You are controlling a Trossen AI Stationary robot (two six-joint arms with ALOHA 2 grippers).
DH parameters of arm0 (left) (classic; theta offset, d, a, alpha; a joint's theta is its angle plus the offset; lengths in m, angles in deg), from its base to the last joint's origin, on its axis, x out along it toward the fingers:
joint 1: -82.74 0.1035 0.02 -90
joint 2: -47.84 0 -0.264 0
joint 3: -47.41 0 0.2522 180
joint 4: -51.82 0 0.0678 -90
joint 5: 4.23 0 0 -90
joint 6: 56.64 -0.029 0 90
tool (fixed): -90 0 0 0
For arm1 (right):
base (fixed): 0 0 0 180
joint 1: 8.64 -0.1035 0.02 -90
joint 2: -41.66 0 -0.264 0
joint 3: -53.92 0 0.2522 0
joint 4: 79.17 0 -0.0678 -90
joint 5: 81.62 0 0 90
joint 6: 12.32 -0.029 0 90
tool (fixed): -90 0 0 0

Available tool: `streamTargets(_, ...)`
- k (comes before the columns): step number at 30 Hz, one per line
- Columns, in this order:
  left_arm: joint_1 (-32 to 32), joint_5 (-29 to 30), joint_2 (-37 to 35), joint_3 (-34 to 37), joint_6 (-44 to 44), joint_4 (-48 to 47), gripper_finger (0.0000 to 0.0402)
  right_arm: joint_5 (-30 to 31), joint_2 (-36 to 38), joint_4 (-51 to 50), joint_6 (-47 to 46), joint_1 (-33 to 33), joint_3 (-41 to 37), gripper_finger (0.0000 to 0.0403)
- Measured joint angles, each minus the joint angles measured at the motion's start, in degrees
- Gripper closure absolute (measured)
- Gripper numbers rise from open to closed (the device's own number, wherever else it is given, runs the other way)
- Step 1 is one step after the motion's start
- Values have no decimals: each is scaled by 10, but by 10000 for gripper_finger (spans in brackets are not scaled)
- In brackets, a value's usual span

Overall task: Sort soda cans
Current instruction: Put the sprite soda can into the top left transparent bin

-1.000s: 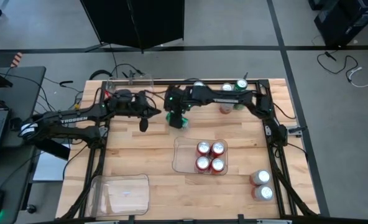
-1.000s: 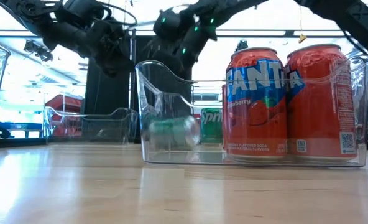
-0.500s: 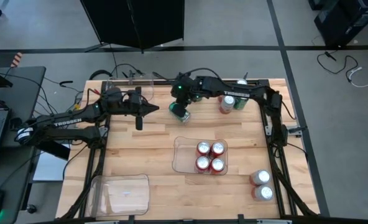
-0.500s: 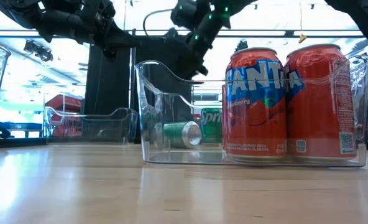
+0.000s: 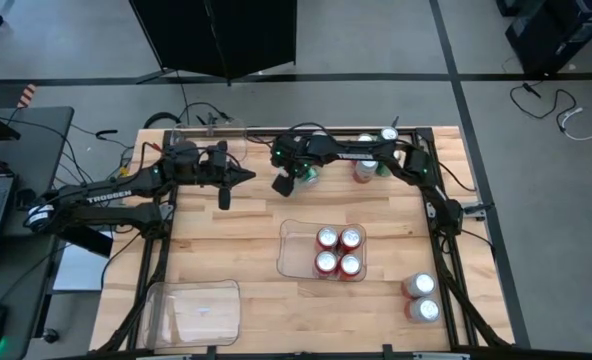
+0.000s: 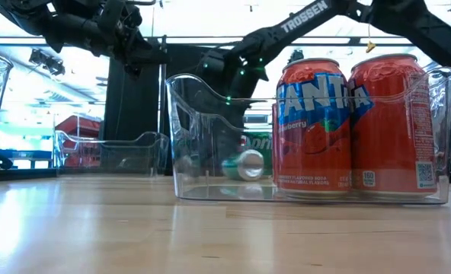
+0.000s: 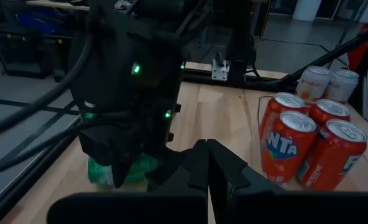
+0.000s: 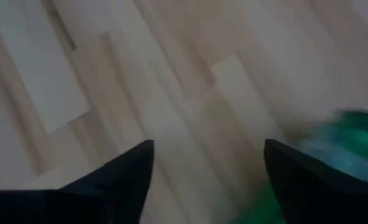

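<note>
A green soda can [image 6: 248, 164] lies on its side on the table near the far edge, also visible in the high view [image 5: 306, 173] and the left wrist view [image 7: 119, 171]. My right gripper [image 5: 284, 185] hovers low right beside it, open; its wrist view shows the green can [image 8: 349, 140] past one finger. My left gripper [image 5: 225, 193] is shut and holds nothing, left of the can. Four red cans [image 5: 338, 251] stand upright in the middle clear tray [image 5: 288, 250]. My right gripper stands open over the table with the lying green can [image 8: 349, 140] against the outer side of one finger [image 8: 296, 174]; whether the finger touches the can, I cannot tell.
A red can [image 5: 362, 169] and green cans [image 5: 382, 164] stand by the far edge. Two silver-white cans [image 5: 421, 298] stand at the near right. One clear tray [image 5: 194, 310] sits near left, another [image 5: 211, 133] far left.
My right gripper came down toward the green can and now stands open beside it. The can was already lying on its side on the table and has rolled to the right. My left gripper rose a little.
</note>
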Motion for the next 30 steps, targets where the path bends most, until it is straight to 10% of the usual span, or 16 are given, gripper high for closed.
streamTargets(7,0,0,0,0,-13,0,401,-34,17,-9,0,-23,0,70)
streamTargets(15,0,5,0,0,-13,1,401,133,44,-12,-1,-28,1,76)
streamTargets(30,0,16,0,0,-13,-17,401,174,39,-28,-47,11,-20,96)
